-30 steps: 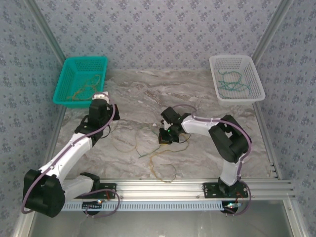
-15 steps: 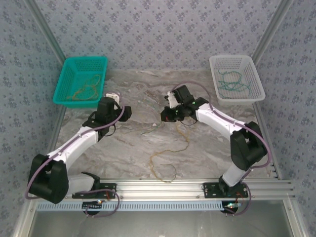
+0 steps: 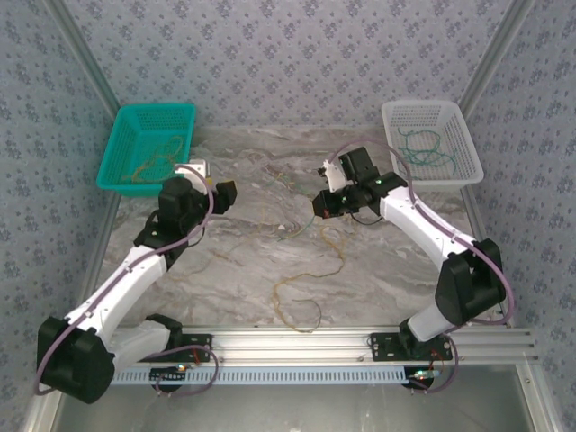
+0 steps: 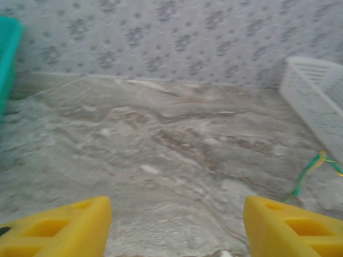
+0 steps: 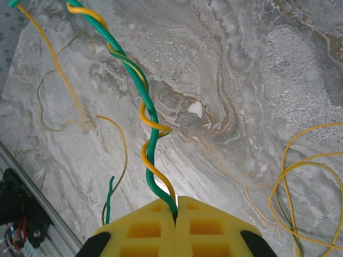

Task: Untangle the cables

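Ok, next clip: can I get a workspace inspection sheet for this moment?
Surface: marble-patterned tabletop, flat and dry-looking.
Job's things: twisted green and yellow pair rising from the right gripper; loose yellow strand on the table; yellow strands in the teal basket; green strands in the white basket.
Clutter: one small pale fleck, unclear what.
Grippers: left gripper open, empty, above the table; right gripper shut on the twisted pair.
Cables: purple arm cable runs along each arm.
Surroundings: patterned walls; metal rail at the near edge.
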